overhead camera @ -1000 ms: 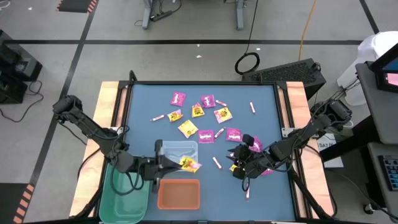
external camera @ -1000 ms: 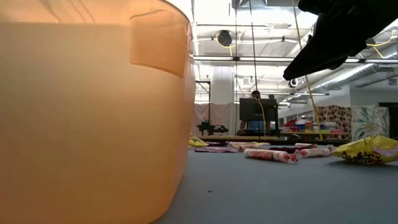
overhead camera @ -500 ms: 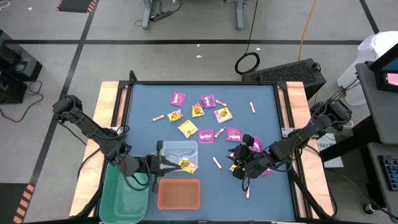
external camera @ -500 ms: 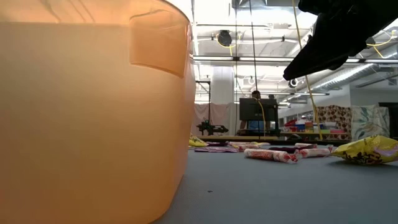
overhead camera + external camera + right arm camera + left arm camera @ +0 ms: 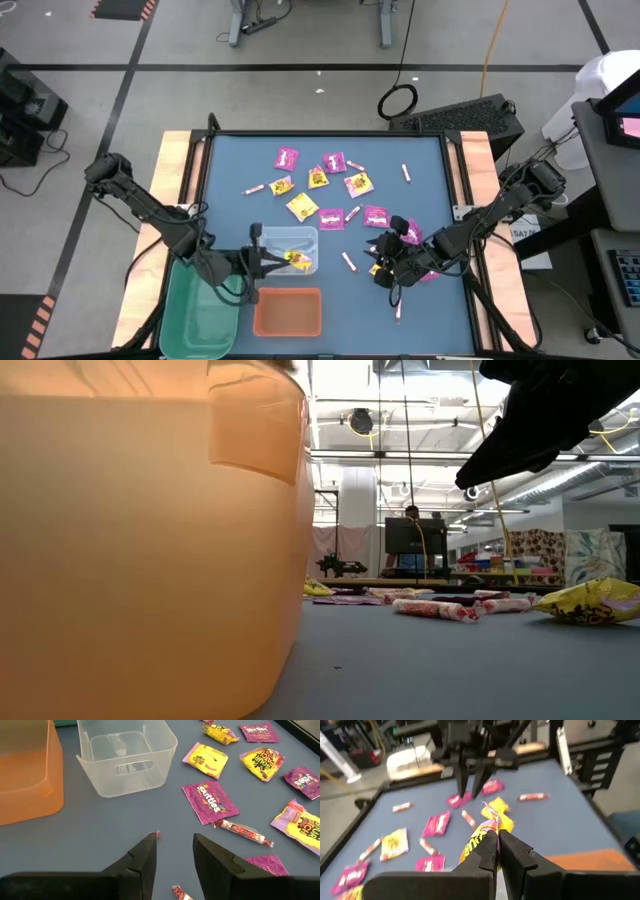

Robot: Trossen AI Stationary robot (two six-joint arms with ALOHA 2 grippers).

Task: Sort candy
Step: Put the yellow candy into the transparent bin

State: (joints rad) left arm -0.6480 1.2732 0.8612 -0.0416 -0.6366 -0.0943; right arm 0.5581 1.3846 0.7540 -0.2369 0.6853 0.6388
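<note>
Left gripper [image 5: 268, 261] is clamped on a yellow packet [image 5: 296, 260], fingers [image 5: 485, 855] pressed tight on one end of it. The packet sticks out straight ahead of the fingertips, long axis in line with the gripper and running left to right across the bench [image 5: 420, 165] in the high view, its free end toward the right arm. It is held over the clear bin [image 5: 285, 247], inside the bin's outline seen from above; whether it touches the bin floor cannot be told. Left arm runs in from the left bench edge, elbow out over the edge, forearm low over the green bin [image 5: 200, 315], wrist roughly level.

Right gripper [image 5: 383, 262] sits near the front right of the bench, fingers [image 5: 142, 857] spread partway with nothing between them. It is aimed toward the clear bin and the orange bin [image 5: 287, 312]. Right arm comes in diagonally from the right edge, folded low.

Remaining candy lies loose on the bench: magenta packets [image 5: 287, 157], yellow packets [image 5: 302, 206] and thin pink-and-white sticks [image 5: 349, 261], mostly across the middle and back; no common heading.
</note>
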